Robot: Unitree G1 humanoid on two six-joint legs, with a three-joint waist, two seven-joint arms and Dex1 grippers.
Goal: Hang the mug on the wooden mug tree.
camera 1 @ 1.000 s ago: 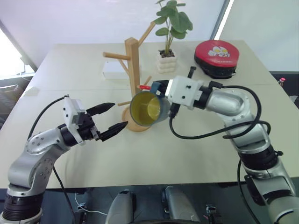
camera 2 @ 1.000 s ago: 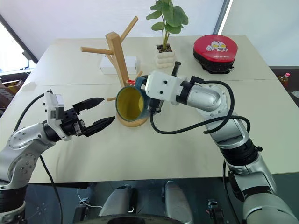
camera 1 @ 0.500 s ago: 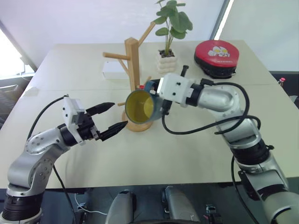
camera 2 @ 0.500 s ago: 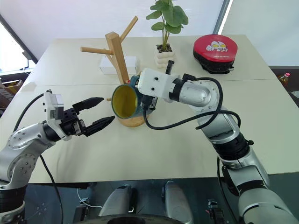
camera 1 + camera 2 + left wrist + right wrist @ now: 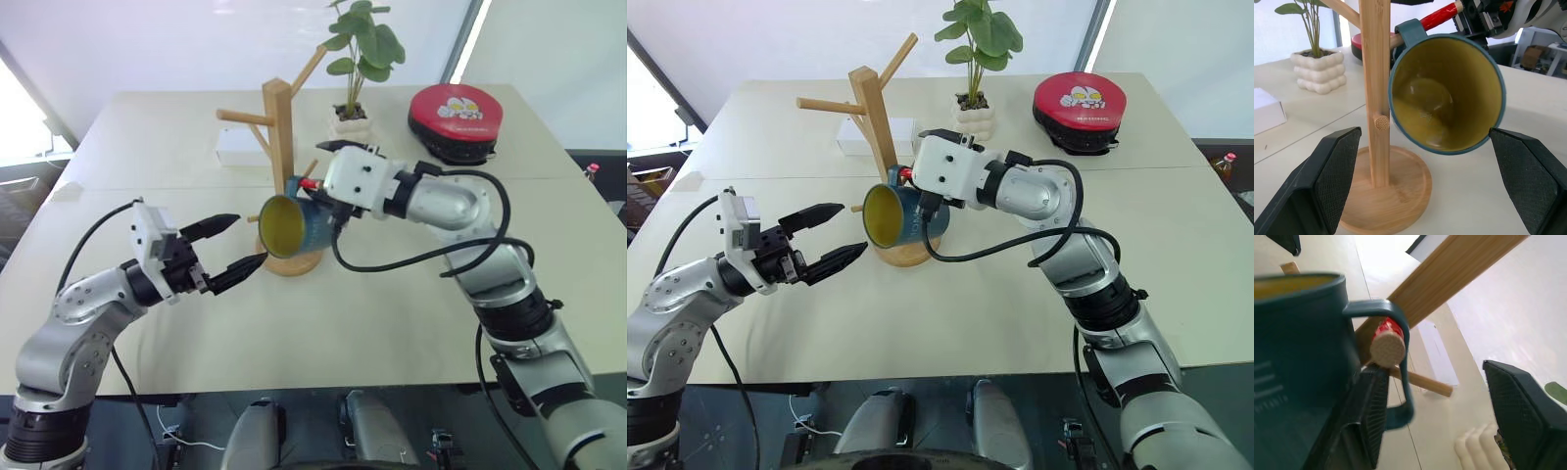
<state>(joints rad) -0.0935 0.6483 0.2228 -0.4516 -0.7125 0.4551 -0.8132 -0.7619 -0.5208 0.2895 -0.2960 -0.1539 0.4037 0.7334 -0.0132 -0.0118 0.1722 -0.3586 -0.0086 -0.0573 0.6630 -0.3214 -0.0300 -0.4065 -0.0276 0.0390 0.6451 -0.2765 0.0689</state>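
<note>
The teal-blue mug (image 5: pixel 289 227) with a yellow-green inside hangs tilted on the wooden mug tree (image 5: pixel 281 137), its mouth facing my left arm. Its handle (image 5: pixel 1400 357) is looped over the red-tipped peg (image 5: pixel 1386 345). My right gripper (image 5: pixel 1432 372) is open just behind the mug, with its fingers standing apart on either side of the handle and peg. In front of the mug's mouth, a little apart from it, my left gripper (image 5: pixel 250 240) is held level and open with nothing in it. The tree's round base (image 5: pixel 1400 196) rests on the table.
A potted plant in a white ribbed pot (image 5: pixel 351 127) stands behind the tree. Behind the post lies a white box (image 5: pixel 238 147). A red round appliance (image 5: pixel 454 117) sits at the back right. The beige table (image 5: pixel 372 323) has free room in front.
My right arm carried the mug left toward the post and slid its handle over the red-tipped peg. Its fingers then opened off the handle. The left arm stayed still.
</note>
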